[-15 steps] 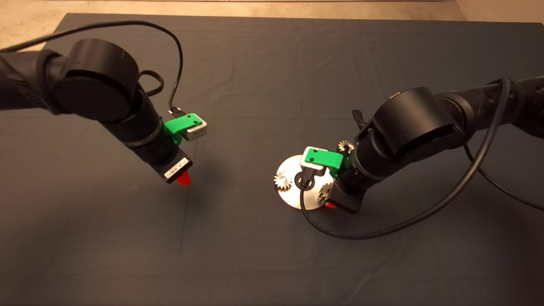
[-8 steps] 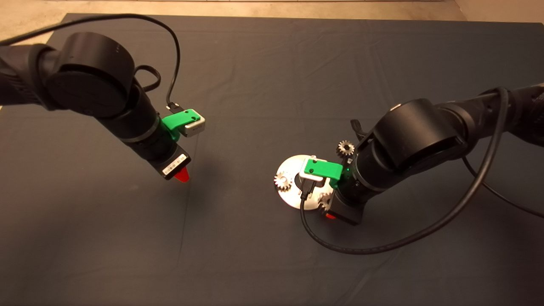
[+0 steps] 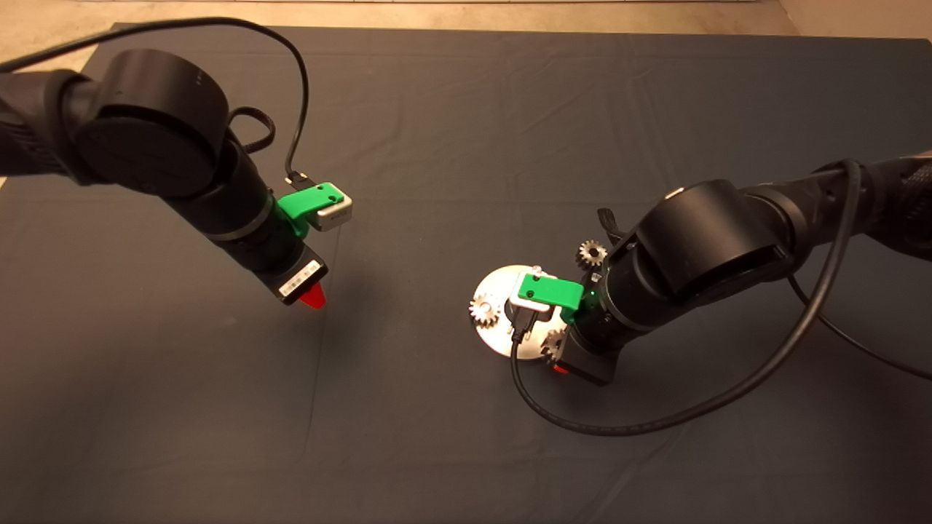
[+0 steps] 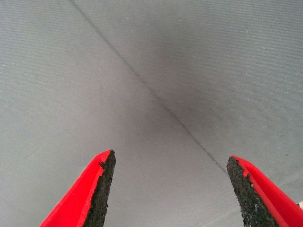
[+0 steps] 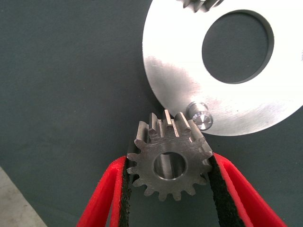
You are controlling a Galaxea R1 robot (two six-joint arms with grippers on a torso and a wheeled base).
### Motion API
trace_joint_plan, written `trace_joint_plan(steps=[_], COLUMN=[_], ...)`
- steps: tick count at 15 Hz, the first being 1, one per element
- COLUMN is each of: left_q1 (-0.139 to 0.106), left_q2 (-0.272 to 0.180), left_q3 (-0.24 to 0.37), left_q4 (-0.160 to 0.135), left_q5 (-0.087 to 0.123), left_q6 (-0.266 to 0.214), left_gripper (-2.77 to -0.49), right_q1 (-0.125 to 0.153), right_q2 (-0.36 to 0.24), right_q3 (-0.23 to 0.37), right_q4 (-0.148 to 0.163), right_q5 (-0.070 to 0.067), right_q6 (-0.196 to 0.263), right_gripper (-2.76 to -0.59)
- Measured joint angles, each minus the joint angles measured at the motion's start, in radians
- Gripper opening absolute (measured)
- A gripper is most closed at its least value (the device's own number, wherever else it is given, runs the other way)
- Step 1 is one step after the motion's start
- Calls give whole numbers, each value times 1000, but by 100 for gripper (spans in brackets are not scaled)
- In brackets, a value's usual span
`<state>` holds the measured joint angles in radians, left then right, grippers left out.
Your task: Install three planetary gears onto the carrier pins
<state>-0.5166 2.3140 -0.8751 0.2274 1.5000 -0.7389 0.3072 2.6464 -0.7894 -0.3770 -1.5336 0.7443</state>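
gripping a gear (image 5: 169, 163), right fingers (image 5: 218, 189) beside half-hidden disc (image 5: 180, 75); left fingers (image 4: 102, 189) apart.

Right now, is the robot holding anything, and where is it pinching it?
The right end effector pinches a planetary gear by its toothed rim, on opposite sides. The left end effector is open and empty.

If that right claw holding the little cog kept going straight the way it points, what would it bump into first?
Probably the bare pin at the near rim of the shiny disc. The right gripper has its jaws shut on a gear, and the pin stands just ahead of it. Height above the disc is unclear, so it might pass over.
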Motion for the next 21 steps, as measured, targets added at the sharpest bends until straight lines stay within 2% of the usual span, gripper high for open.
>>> trace_joint_plan(steps=[7, 11, 16, 21], left_q1=[0, 0, 0, 0], left_q2=[-13, -13, -18, -29], left_q3=[0, 0, 0, 0], left_q4=[-1, -1, -1, -1], left_q5=[0, 0, 0, 0], left_q6=[0, 0, 0, 0], left_gripper=[-162, -162, -162, -162], right_q1=[-1, -6, -33, -33], right_q2=[2, 2, -1, -7], right_q3=[-16, -22, -25, -26], right_q4=[-73, -82, -95, -105], right_q5=[0, 0, 0, -1], right_q6=[-1, -3, -4, -7], right_gripper=[-237, -237, -236, -237])
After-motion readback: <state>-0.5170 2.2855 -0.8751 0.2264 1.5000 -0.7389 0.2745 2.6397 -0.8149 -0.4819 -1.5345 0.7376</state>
